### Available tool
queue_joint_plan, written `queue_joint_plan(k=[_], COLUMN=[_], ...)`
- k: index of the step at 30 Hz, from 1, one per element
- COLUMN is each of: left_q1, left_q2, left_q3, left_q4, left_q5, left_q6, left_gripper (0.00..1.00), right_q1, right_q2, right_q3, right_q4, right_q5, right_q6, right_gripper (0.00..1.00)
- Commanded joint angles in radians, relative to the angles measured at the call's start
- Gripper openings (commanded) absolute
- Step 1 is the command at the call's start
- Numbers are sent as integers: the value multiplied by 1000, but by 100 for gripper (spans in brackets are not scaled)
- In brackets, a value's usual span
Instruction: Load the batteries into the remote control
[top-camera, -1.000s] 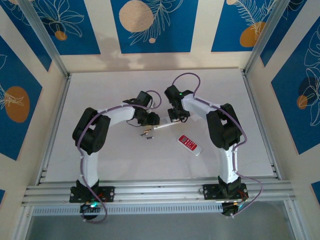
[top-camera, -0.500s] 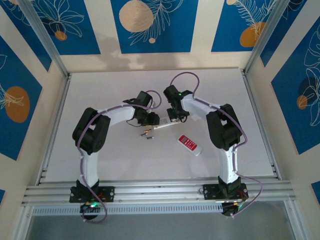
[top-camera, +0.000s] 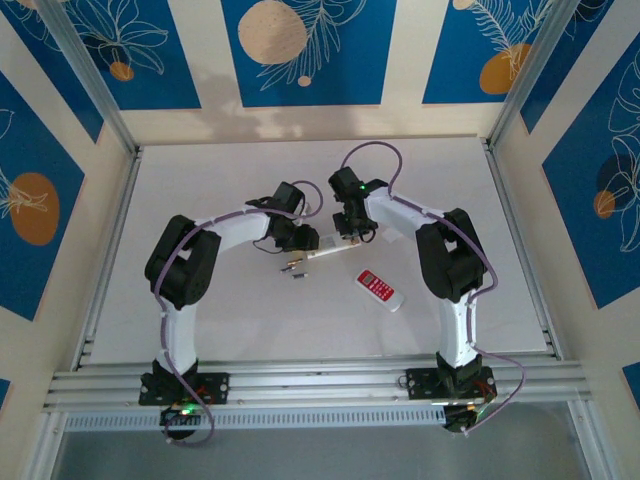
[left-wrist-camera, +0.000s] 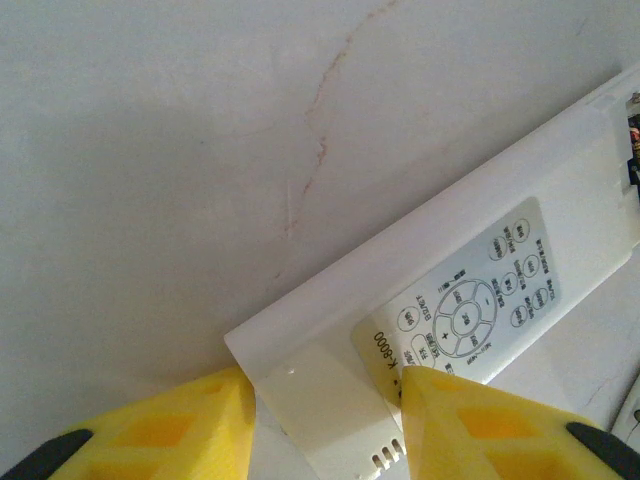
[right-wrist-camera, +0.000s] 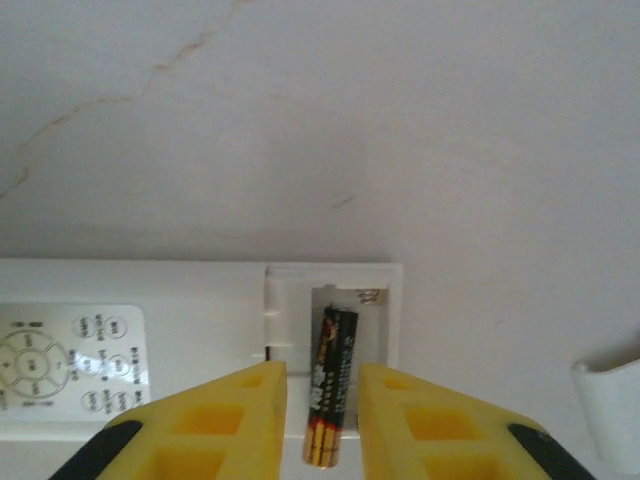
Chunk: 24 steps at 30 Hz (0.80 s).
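A long white remote (top-camera: 328, 252) lies at mid-table with its printed label facing up (left-wrist-camera: 470, 300). My left gripper (top-camera: 302, 243) is shut on its left end, one yellow finger on each long edge (left-wrist-camera: 325, 395). At the remote's other end the battery compartment (right-wrist-camera: 350, 300) stands open, a spring at its far wall. A black battery with a gold end (right-wrist-camera: 330, 395) leans into it, its near end raised over the remote's edge. My right gripper (top-camera: 350, 237) is part open around this battery (right-wrist-camera: 322, 372). Spare batteries (top-camera: 293, 268) lie just in front of the remote.
A second, red-and-white remote (top-camera: 380, 289) lies to the right front of the white one. A white curved piece (right-wrist-camera: 610, 410) sits on the table right of the compartment. Metal rails (top-camera: 300, 382) run along the near table edge.
The right gripper has shifted slightly over the remote's right end. The left gripper and the remote have stayed where they were.
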<state>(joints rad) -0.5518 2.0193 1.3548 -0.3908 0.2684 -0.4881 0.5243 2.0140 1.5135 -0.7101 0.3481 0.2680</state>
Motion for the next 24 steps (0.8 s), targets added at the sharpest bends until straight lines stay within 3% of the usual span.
queue_joint_plan(k=[1, 10, 24], left_q1=[6, 7, 6], left_q2=[46, 38, 41], left_q3=[7, -2, 4], left_q4=[-48, -48, -54], left_q5=[-47, -51, -52], left_q6=[25, 25, 26], left_gripper=[42, 42, 42], right_q1=[-15, -18, -17], right_q2=[-22, 32, 40], right_q3=[-4, 6, 4], right_q4=[-52, -75, -81], right_q5=[-85, -43, -41], right_q6=[35, 37, 41], right_gripper=[28, 27, 15])
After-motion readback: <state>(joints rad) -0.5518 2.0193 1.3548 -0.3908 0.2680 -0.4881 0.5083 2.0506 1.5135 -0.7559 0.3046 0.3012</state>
